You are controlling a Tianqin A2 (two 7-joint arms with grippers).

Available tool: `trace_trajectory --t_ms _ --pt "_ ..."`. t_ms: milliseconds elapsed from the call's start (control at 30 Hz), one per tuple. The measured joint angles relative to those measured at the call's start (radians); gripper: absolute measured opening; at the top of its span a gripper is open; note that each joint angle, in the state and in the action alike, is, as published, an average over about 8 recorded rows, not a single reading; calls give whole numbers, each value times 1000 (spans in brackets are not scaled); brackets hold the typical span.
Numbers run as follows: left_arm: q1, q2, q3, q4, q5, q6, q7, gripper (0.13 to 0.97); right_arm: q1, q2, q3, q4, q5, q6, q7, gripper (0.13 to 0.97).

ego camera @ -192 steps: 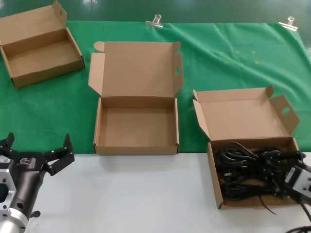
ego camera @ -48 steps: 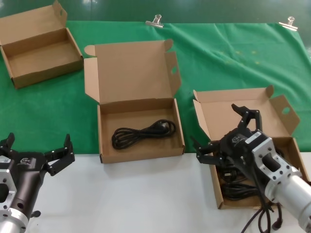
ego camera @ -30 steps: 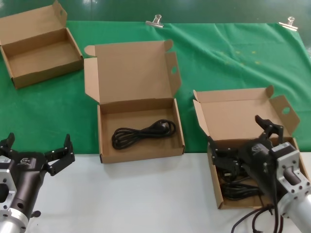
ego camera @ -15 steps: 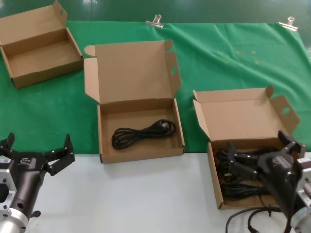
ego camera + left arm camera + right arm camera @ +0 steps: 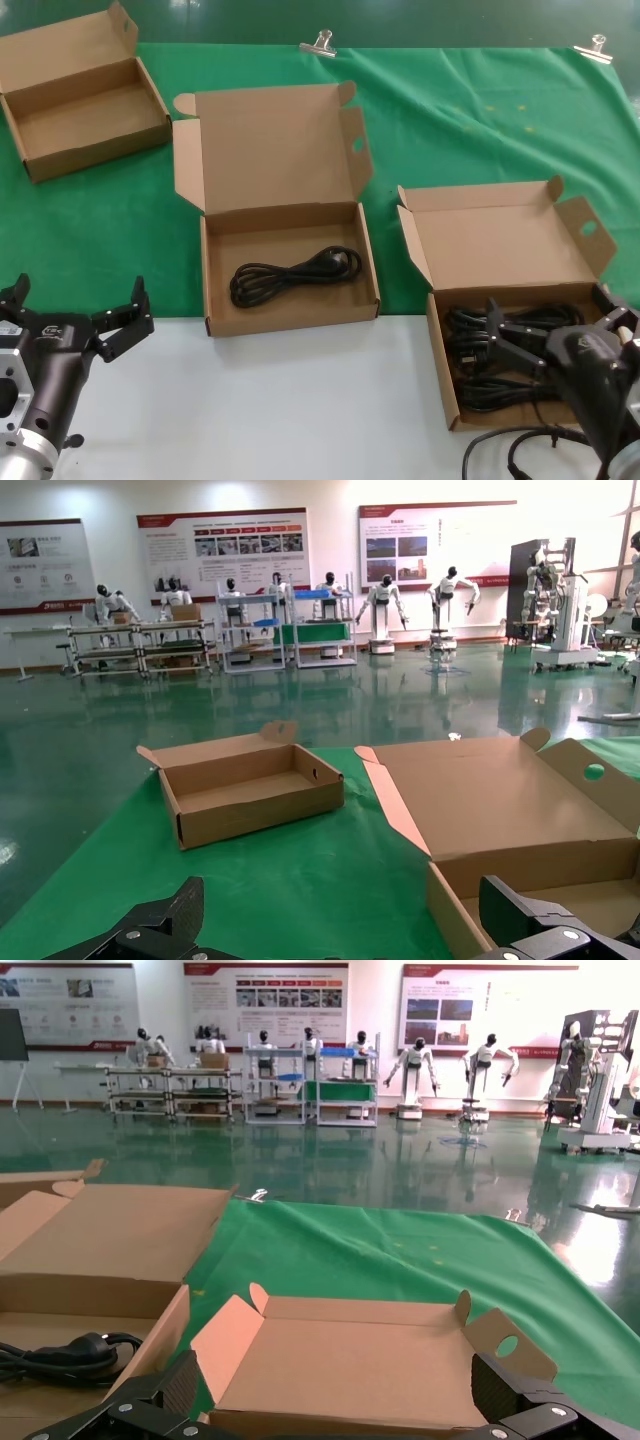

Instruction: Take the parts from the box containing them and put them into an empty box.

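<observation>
Head camera: high vantage, angled forward and down over bench [image 5: 270,410] and green cloth [image 5: 470,130]; covers all three boxes. Left wrist camera: low, near cloth level, facing forward across far box [image 5: 245,790] toward hall. Right wrist camera: low, facing forward over cable box lid [image 5: 350,1360]. Shared: middle box [image 5: 285,265] appears in all three views.
</observation>
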Motion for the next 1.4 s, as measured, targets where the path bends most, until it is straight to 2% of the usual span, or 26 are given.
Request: trace_trajectory --t_ms 1400 --pt "0 0 0 0 0 0 0 966 0 0 0 0 0 0 0 966"
